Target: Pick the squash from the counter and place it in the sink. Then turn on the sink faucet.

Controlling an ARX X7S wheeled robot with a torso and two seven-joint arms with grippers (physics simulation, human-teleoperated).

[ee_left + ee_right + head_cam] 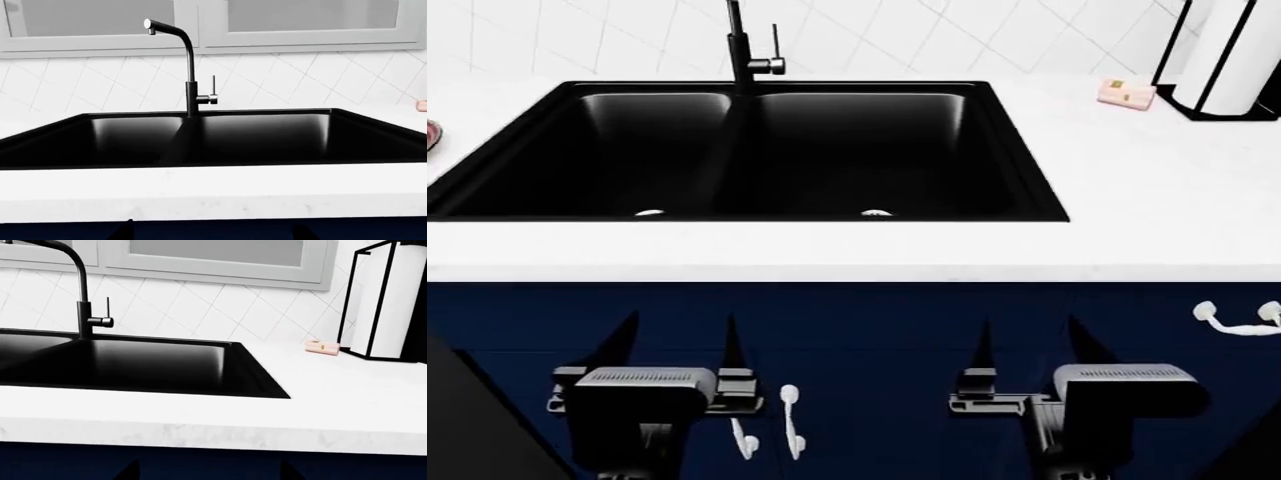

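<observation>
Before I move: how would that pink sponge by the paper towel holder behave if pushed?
The pink sponge lies flat, so it should slide, not roll. It probably compresses and weighs little. The smooth counter likely gives little grip.

Pink sponge (1126, 94) on worktop nr paper-towel holder (1224, 58); white diagonal tile backsplash (868, 35); navy cabinets (868, 330) w/ white handles (790, 420).

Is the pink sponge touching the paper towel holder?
Touching, or nearly so. The right wrist view shows no bare white counter between the sponge and the paper towel holder.
</observation>
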